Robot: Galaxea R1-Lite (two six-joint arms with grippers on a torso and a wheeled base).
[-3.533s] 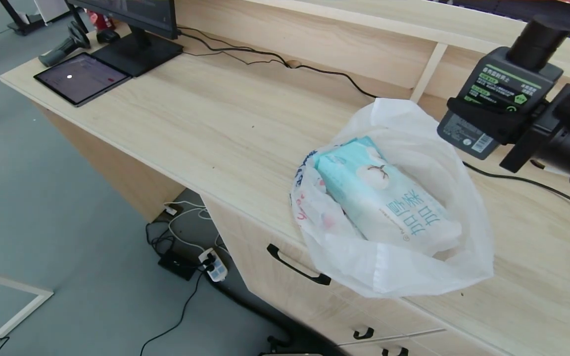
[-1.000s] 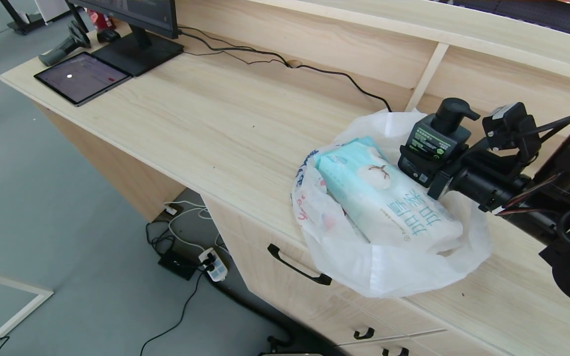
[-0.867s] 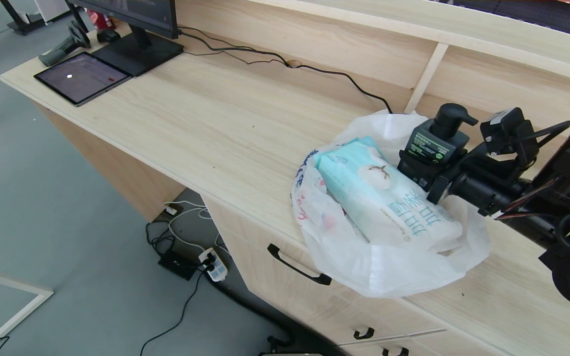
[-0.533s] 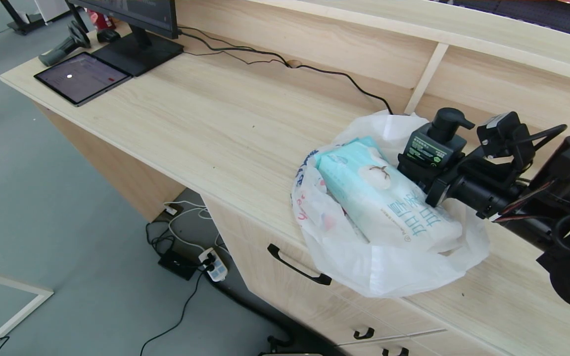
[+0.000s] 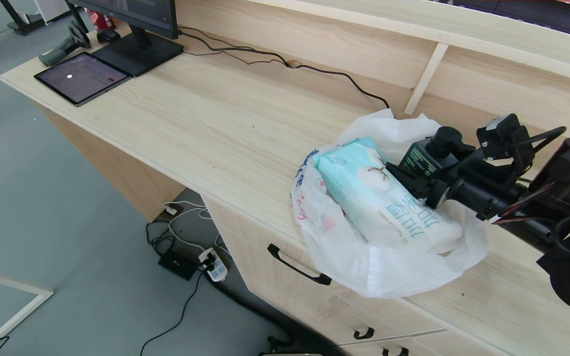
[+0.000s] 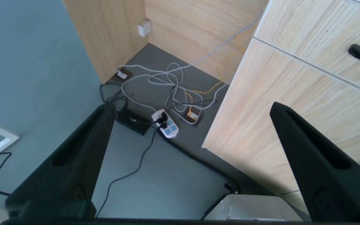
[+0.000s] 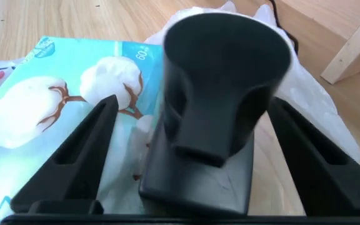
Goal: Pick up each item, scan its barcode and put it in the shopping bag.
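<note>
Bag (image 5: pixel 389 267), thin and white, sits open on the worktop (image 5: pixel 191 118) near the front edge. Inside lie a teal-and-white pack (image 5: pixel 379 198) with a cotton print and, tilted at the far side, a black pump bottle (image 5: pixel 421 157) with a green label. The right fingers (image 5: pixel 398 173) reach into the bag's mouth around the bottle.

From the right wrist, the right fingers (image 7: pixel 67 169) stand wide apart, gripping nothing, with the bottle (image 7: pixel 224 94) between them and the pack (image 7: pixel 55 94) just beside it.

From the left wrist, the left fingers (image 6: pixel 74 162) are spread wide and hold nothing, above the floor (image 6: pixel 42 75) beside the drawers (image 6: pixel 305 69).
</note>
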